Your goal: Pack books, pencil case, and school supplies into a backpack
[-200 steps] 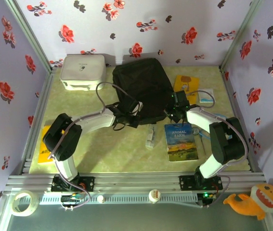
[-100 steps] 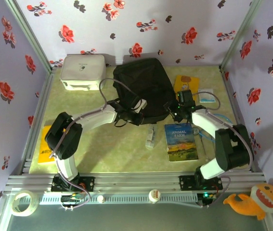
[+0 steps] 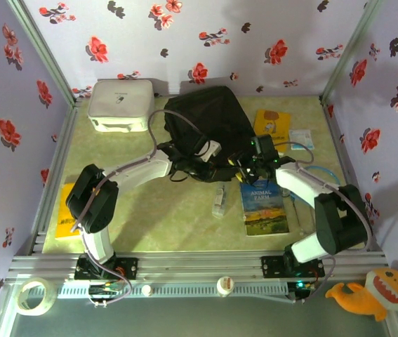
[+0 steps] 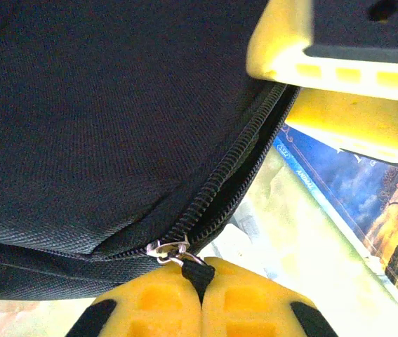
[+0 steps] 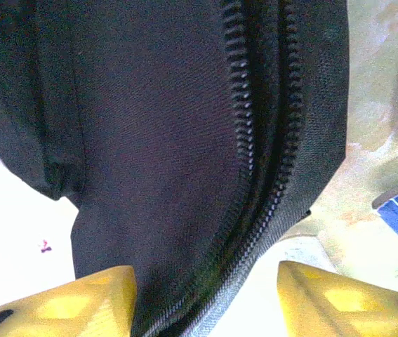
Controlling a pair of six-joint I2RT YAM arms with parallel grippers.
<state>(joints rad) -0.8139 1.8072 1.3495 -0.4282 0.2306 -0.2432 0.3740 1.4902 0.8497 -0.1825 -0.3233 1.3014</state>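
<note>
The black backpack (image 3: 206, 123) lies at the back middle of the table. My left gripper (image 4: 200, 281) is shut on the black pull tab of its zipper. The silver slider (image 4: 167, 249) sits just above the fingertips, and the zipper gapes beyond it. In the top view, that left gripper (image 3: 209, 152) is at the backpack's near edge. My right gripper (image 5: 213, 302) is open, its yellow fingertips (image 5: 100, 298) astride the backpack's zippered edge (image 5: 255, 175). The blue "Animal Farm" book (image 3: 263, 207) lies right of centre. The yellow cartoon book (image 3: 272, 123) lies beside the backpack.
A white rounded box (image 3: 120, 104) stands at the back left. A small white-blue packet (image 3: 300, 138) and pens (image 3: 297, 210) lie on the right. A small white item (image 3: 218, 202) lies mid-table. A flat yellow item (image 3: 64, 210) rests at the left edge.
My left gripper has moved right and a little back, drawing the pull tab along the backpack's near edge. My right gripper swung out and came back left onto that edge.
</note>
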